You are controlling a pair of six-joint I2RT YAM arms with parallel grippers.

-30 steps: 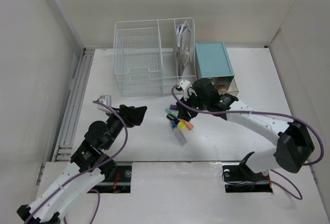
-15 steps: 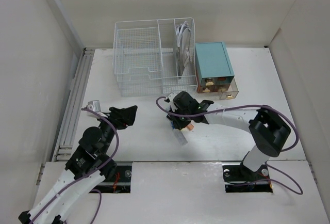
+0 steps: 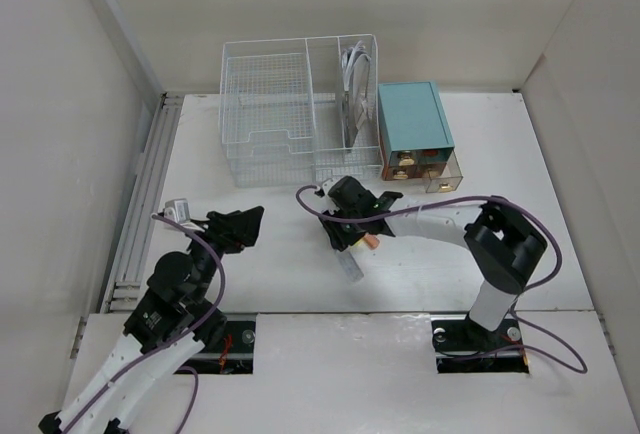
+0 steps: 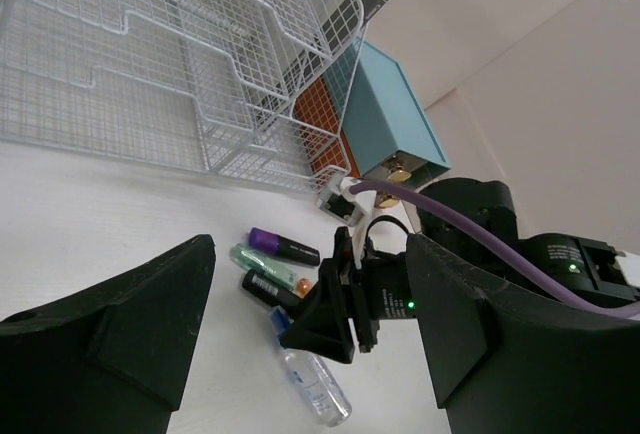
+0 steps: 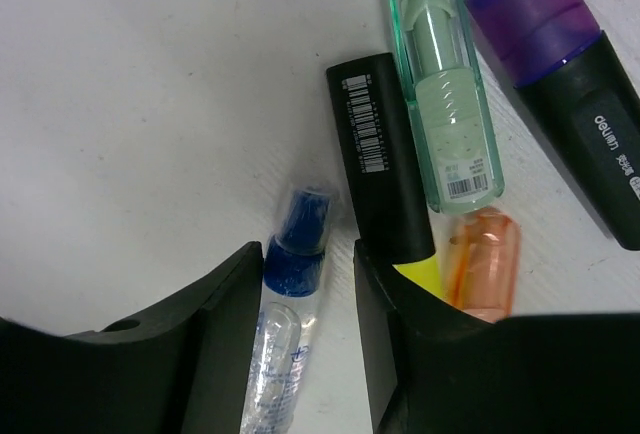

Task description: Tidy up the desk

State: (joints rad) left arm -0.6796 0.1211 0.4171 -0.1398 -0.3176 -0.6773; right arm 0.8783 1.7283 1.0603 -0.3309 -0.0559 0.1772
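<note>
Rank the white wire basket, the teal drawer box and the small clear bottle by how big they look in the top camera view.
Largest to smallest in the top view:
1. white wire basket, clearly the largest
2. teal drawer box
3. small clear bottle, by far the smallest

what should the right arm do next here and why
Probably close the right gripper on the blue-capped clear bottle. The bottle lies on the desk between the open jaws, while the black highlighter sits just outside them, so a small squeeze should take the bottle alone.
</note>
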